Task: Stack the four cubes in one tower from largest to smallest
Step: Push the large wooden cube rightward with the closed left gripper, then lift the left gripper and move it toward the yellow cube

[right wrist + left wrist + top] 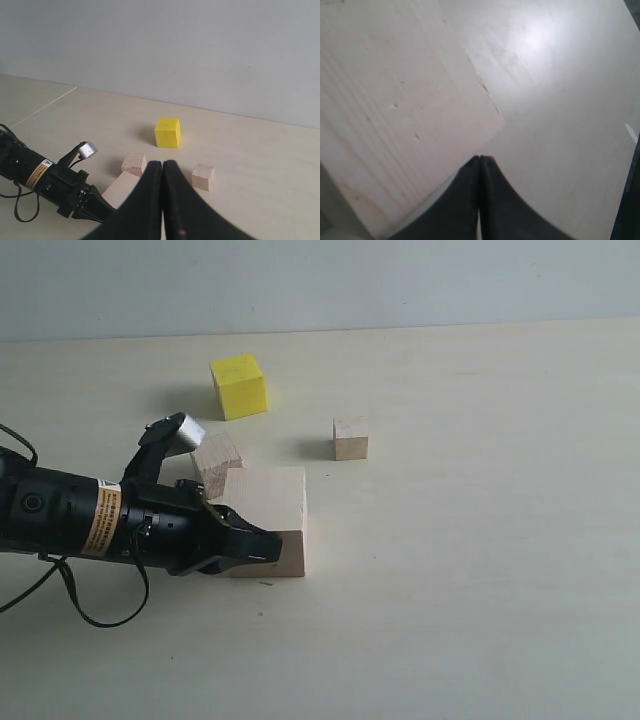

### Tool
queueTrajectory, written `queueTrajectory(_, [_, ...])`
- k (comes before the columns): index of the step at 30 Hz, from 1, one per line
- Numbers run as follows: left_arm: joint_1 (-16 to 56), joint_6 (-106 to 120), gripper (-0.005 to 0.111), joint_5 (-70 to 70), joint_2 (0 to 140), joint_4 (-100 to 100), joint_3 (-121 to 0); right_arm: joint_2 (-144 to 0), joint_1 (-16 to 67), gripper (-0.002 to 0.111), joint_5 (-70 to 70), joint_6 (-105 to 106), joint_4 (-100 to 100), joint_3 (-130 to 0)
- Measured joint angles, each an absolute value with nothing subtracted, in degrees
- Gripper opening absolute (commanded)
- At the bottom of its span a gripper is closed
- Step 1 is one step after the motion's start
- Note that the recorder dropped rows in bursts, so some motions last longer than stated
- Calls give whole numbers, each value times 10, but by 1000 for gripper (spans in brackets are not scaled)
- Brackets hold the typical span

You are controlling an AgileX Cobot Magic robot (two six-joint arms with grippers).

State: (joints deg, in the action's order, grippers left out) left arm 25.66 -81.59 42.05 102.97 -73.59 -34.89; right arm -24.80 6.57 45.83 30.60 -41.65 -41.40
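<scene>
The large pale wood cube (268,515) stands on the table left of centre. The smaller wood cube (217,461) sits turned just behind its left corner, close to it. Farther back is the yellow cube (239,386), and the smallest wood cube (350,438) stands alone to the right. My left gripper (268,552) is shut and empty, with its tips low at the large cube's front face. In the left wrist view the closed tips (480,159) meet at a corner of that cube (395,110). My right gripper (162,164) is shut and empty, held above the table, with the large cube (120,190) beyond it.
The pale table (480,540) meets a grey wall at the back. My left arm (90,515) lies low across the left side with a black cable looping toward the front edge. The right arm does not show in the exterior view.
</scene>
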Motion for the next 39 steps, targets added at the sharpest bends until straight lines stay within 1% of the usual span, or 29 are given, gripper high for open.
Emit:
queueTrajectory(16, [257,-819,0,464,1015,-767,-349,-248,66,0,466,306,-415,-414])
queueTrajectory(25, [254,-819,0,465,882,-776,-339,-248,66,0,471,306,-411,-414])
queueTrajectory(28, [226,-821,0,428,820,-776,-341,-248,66,0,471,306,-405,-414])
queueTrajectory(33, [159,-821,0,343,739,-776,-364,-248,66,0,471,306,-399,-414])
queueTrajectory(36, [129,-821,0,328,709,-775,-375,-248,66,0,471,306,-398,-414])
queueTrajectory(39, [117,-833,0,332,686,-782,-376,-248,66,0,471,306,-398,-414])
